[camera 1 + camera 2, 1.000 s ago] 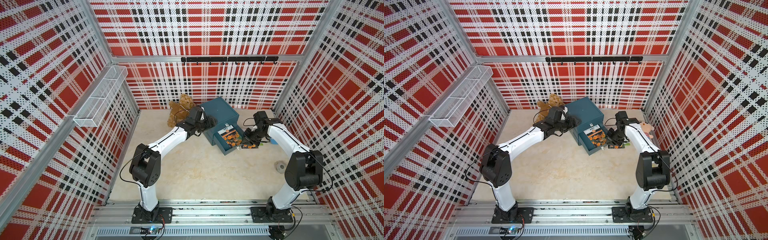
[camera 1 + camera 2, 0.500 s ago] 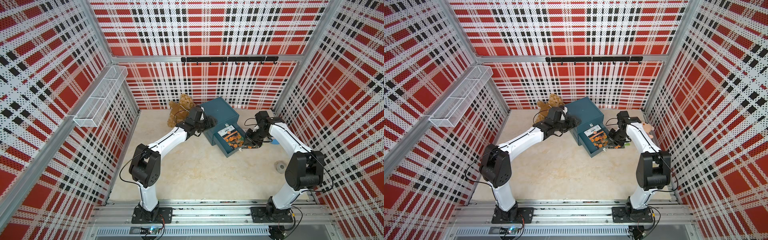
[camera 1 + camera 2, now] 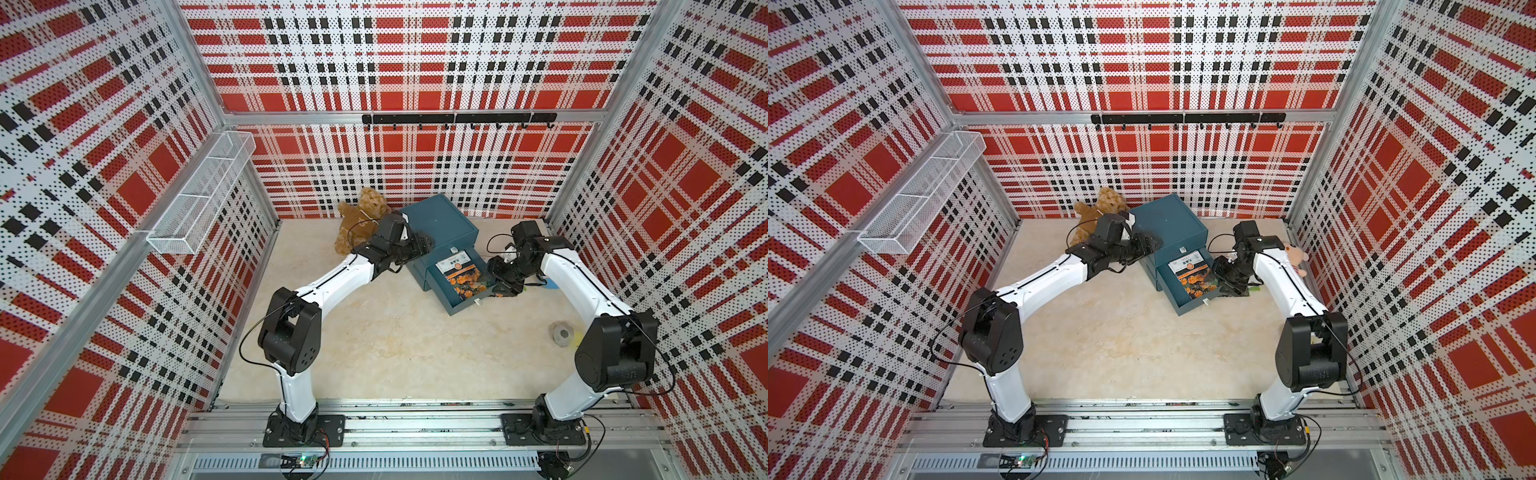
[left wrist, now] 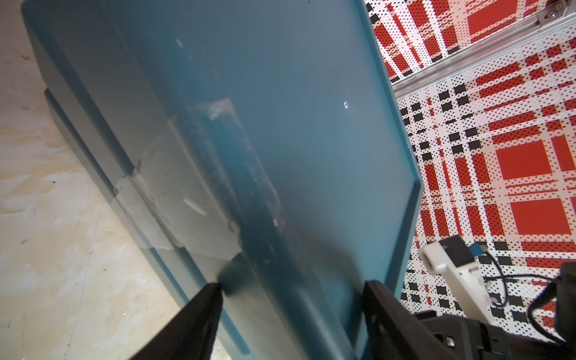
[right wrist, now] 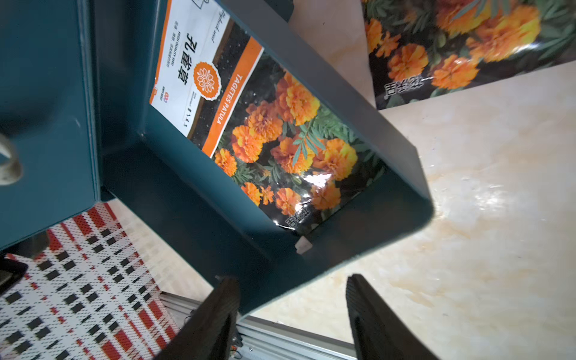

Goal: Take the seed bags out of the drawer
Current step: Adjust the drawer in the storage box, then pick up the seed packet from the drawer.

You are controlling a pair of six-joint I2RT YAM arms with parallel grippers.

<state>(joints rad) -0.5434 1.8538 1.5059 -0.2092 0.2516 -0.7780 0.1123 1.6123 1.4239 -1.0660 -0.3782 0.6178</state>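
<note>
Left pincer (image 4: 291, 285) clamps cabinet (image 4: 311, 124) edge; right pincer (image 5: 290, 279) agape.

Loose seed bag (image 5: 452, 53): approx. half off-frame.

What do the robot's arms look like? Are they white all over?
Not all over. The left arm and right arm have smooth white shells, chunky black joints and thin black cables looping outside. The left gripper and right gripper each end in two flat black fingers.
</note>
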